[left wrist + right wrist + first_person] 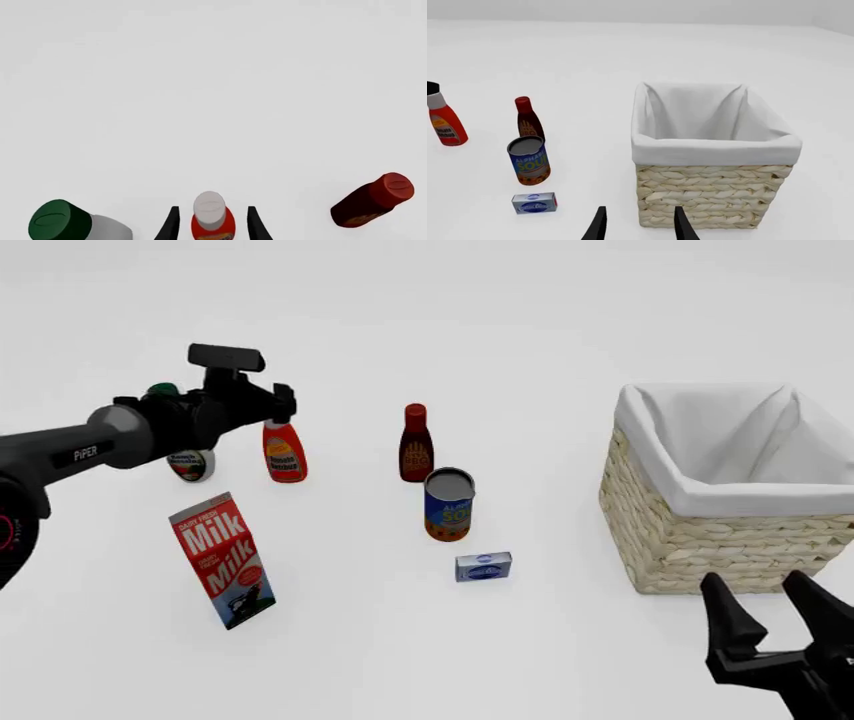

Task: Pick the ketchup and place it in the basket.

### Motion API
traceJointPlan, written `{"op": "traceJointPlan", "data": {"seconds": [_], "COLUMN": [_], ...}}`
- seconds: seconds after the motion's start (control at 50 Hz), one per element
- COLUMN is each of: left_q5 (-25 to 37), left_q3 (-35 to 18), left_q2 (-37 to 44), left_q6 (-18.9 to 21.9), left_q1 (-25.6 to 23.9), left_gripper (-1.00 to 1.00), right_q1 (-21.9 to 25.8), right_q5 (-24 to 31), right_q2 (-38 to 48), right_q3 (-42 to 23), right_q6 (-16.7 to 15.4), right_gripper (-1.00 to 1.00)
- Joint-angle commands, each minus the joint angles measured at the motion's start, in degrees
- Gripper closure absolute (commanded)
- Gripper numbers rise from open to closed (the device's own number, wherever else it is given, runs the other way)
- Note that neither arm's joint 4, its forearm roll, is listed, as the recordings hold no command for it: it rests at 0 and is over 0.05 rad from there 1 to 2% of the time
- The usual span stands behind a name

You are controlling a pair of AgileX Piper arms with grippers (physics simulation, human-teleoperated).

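White desk [534, 320] carries the ketchup [283, 452], left of the barbecue sauce bottle [416, 443]; left tool [210, 225], open astride its neck, should descend centred before closing.

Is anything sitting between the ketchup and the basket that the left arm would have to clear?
Yes. The dark brown-red bottle and the soup can stand on the table between the ketchup and the basket.

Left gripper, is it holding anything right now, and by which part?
Nothing is gripped yet. The left gripper is open, its fingers straddling the ketchup near its white cap, with gaps showing on both sides.
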Motion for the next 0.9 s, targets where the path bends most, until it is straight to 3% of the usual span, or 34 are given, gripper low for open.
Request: {"op": "traceJointPlan", "data": {"seconds": [0.02, 0.9], "left_q5": [-0.06, -0.86], "left_q3": [-1.02, -3.29], "left_q2": [1.59, 6.76], "left_q6": [-0.49, -1.74], "left_q1": [0.18, 0.47], "left_gripper": [-1.00, -1.00], "right_q1": [0.03, 0.21], "right_q5": [-1.01, -4.71], "right_q2": [1.30, 6.04], "right_q3": [-0.02, 0.03], "right_q6": [-0.03, -0.08], "right_gripper": [-1.00, -1.00]}}
